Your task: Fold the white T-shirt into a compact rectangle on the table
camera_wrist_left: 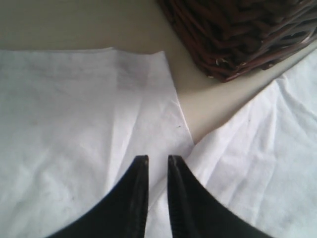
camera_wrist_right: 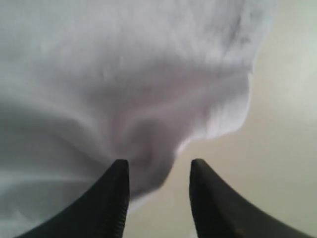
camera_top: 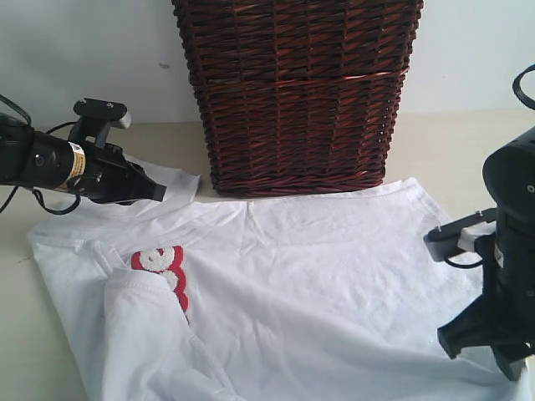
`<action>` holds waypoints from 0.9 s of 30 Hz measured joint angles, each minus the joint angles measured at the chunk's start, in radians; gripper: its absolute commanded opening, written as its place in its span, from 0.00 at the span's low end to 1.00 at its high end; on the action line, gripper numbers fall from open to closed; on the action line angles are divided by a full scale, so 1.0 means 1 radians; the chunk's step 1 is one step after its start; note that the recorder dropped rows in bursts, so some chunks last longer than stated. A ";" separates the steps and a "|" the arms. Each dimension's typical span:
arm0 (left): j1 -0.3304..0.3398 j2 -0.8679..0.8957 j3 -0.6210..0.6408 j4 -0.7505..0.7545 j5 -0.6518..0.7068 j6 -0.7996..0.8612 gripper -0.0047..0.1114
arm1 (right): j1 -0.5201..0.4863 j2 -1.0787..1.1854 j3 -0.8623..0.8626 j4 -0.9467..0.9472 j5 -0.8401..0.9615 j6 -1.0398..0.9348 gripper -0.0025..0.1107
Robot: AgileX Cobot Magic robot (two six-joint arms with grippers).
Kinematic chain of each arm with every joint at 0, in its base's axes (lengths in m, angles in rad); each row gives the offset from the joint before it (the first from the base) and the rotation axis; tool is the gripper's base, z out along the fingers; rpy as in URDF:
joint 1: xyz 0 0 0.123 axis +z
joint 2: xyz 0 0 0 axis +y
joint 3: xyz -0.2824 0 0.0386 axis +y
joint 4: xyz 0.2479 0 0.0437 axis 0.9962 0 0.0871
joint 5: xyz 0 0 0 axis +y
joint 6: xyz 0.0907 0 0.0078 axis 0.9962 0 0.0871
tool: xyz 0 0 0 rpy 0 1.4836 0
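The white T-shirt (camera_top: 334, 276) lay spread on the tabletop (camera_top: 456, 150), its bunched hem (camera_wrist_right: 218, 114) just ahead of the right pincer (camera_wrist_right: 158, 162), whose jaws stood apart, probably to free it, while the left pincer (camera_wrist_left: 158, 158) hovered nearly closed over a sleeve (camera_wrist_left: 89, 109), holding nothing.

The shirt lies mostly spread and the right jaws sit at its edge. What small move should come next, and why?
Probably close the right gripper on the white T-shirt. Its jaws stand open with a bunched edge of the cloth partly between them, and the left gripper hovers empty over a sleeve, so only the right end would be held.
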 measured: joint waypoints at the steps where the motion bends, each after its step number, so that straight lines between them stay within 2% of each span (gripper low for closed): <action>1: 0.000 0.000 0.000 0.000 0.000 0.000 0.18 | 0.000 0.000 0.000 0.000 0.038 0.000 0.40; 5: 0.000 0.000 0.000 0.000 0.000 0.000 0.18 | 0.000 0.000 0.000 0.003 0.094 0.000 0.40; 14: 0.000 0.000 0.000 0.000 -0.004 0.000 0.18 | 0.000 -0.002 -0.001 0.011 0.009 0.012 0.40; 19: 0.000 0.000 0.000 0.000 -0.006 0.000 0.18 | 0.000 -0.004 0.083 0.026 -0.013 0.056 0.40; 22: 0.000 0.000 0.000 0.000 -0.006 0.000 0.18 | 0.000 -0.004 0.131 0.028 -0.067 0.079 0.40; 26: 0.000 0.000 0.000 0.000 -0.006 0.000 0.18 | 0.000 -0.004 0.165 0.068 -0.235 0.094 0.39; 27: 0.000 0.000 0.000 0.000 -0.006 0.000 0.18 | 0.000 0.000 0.177 0.084 -0.291 0.092 0.36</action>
